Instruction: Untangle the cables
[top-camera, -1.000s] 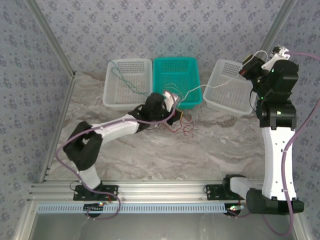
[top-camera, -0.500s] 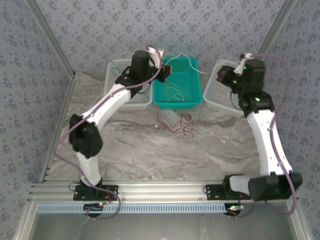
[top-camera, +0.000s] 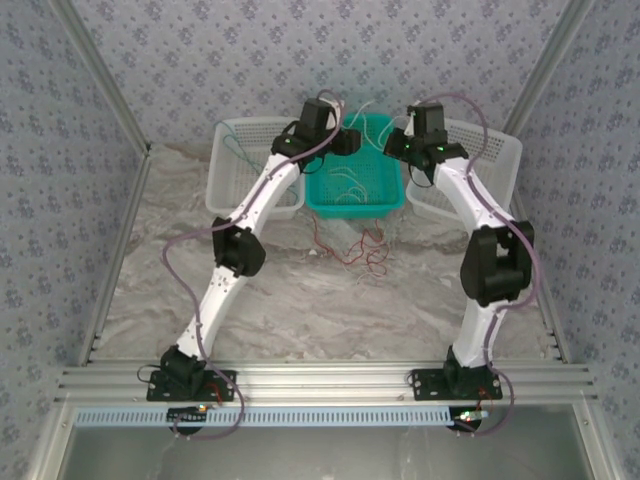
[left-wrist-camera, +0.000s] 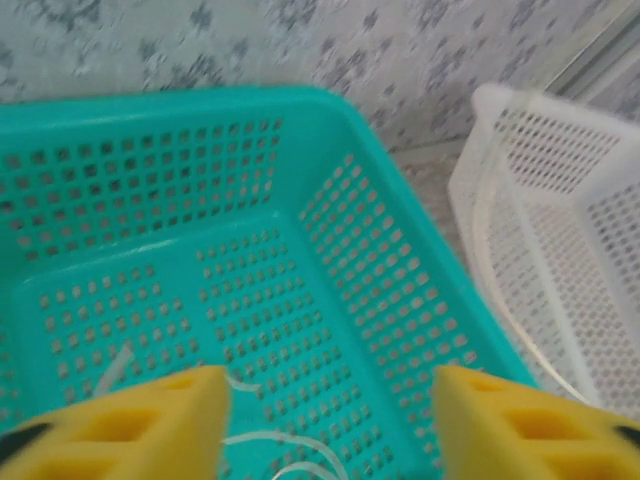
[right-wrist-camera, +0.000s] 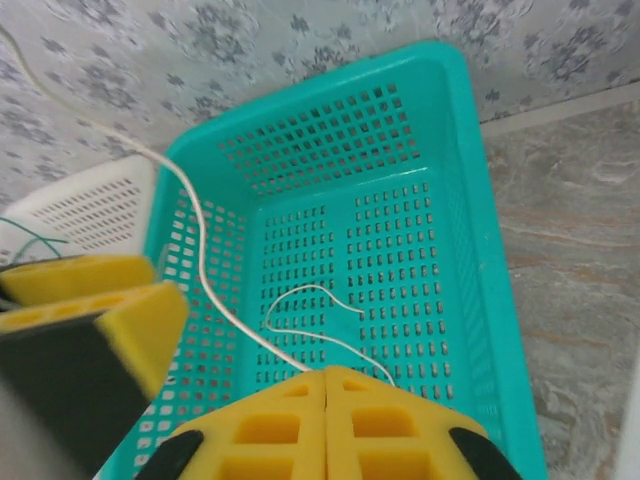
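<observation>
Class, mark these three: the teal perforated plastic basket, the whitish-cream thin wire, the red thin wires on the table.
teal perforated plastic basket (right-wrist-camera: 320, 125): right wrist view, far wall.
whitish-cream thin wire (right-wrist-camera: 310, 288): right wrist view, top of loop.
red thin wires (top-camera: 374, 261): top external view, tangle's right side.

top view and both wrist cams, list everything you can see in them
teal basket: one, teal, at the far middle of the table
white baskets: two, white, one on the left and one on the right of the teal one
whitish cables: a few, cream, in the teal basket, one running up to the right claw
red cables: a few, red, on the table in front of the teal basket
green cable: one, green, in the left white basket
table: one, marbled grey
arms: two, white and black, left and right, both reaching over the teal basket
left claw: yellow pads, open
right claw: yellow pads, shut on a whitish cable
</observation>
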